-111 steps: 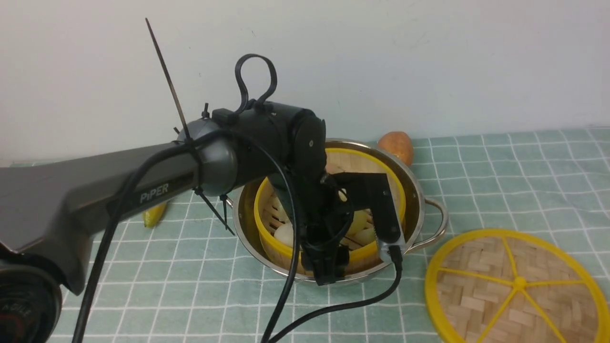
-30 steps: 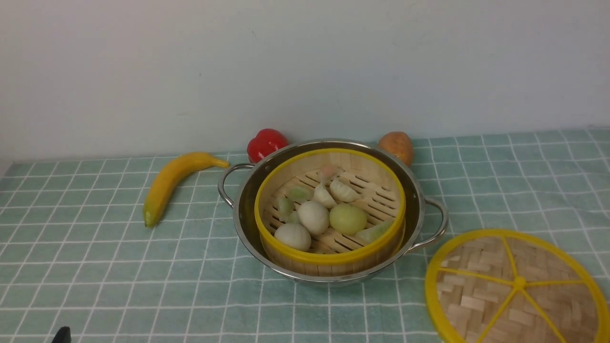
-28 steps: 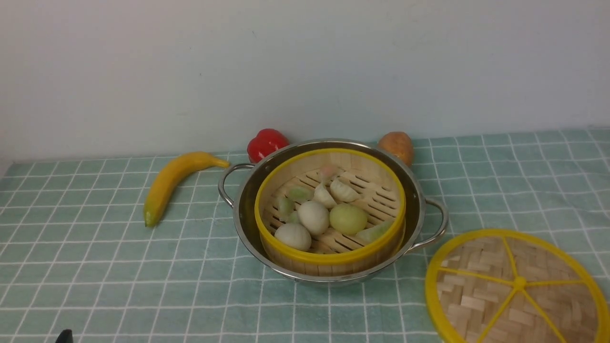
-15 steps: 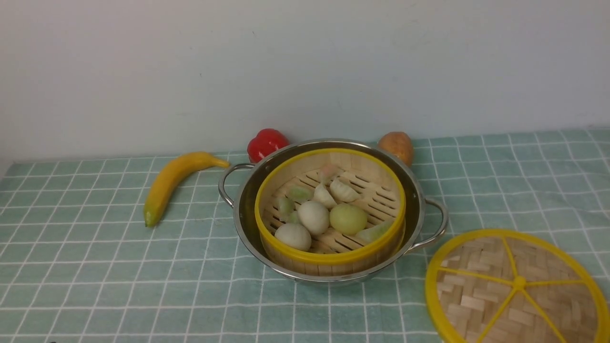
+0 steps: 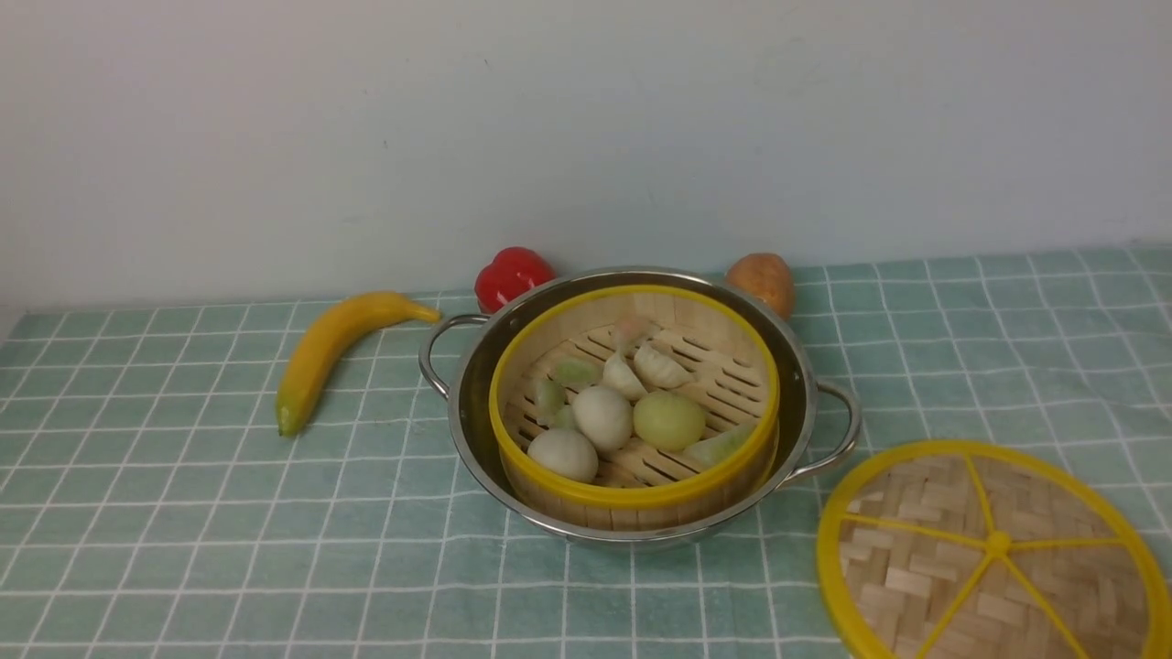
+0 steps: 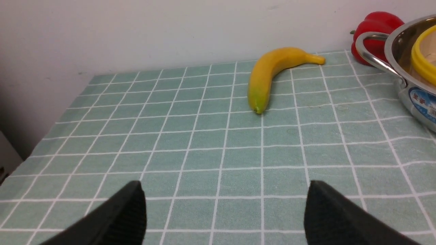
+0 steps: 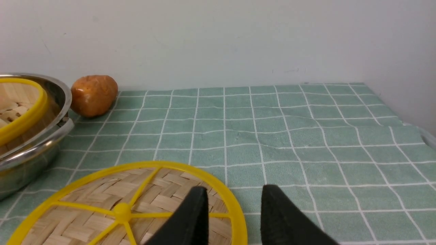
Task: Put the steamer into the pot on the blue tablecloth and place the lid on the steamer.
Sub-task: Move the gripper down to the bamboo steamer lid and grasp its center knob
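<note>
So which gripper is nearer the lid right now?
Right. The right gripper hangs part open, above and back from the lid. The left gripper is over bare blue tablecloth on the pot's other side, where the banana lies.

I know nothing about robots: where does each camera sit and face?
Front: between the arms, facing forward at the steamer in the pot; no arm shows.
Left wrist: on the left arm, facing the banana past the open left gripper.
Right wrist: on the right arm, facing lid and potato past the part-open right gripper.
Shared: all show the pot.
</note>
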You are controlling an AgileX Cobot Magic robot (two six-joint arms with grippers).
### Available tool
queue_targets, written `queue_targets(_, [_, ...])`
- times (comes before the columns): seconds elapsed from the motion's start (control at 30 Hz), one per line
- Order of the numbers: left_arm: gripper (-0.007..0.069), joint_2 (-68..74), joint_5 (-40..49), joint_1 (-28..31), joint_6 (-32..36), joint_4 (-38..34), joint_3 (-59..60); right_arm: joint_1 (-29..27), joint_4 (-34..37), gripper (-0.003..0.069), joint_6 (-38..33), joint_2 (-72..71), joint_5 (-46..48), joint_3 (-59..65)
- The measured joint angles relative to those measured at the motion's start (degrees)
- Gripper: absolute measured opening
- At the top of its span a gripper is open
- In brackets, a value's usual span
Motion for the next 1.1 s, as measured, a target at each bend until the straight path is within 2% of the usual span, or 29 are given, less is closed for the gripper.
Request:
queue_targets(0.73, [0.0576,0.0,0.0,0.0,0.9,0.1,0.0,0.0,-0.2,0.0243,0.0,0.0,0.0,0.0])
queue_targets(0.97, [0.0576,0.0,0.0,0.0,0.9,0.1,0.0,0.0,0.8,0.0243,0.0,0.0,-9.0,-1.7])
queue_targets(1.1, [0.0576,0.0,0.0,0.0,0.9,0.1,0.0,0.0,1.7,0.0243,0.3,0.1,-10.0,-10.2])
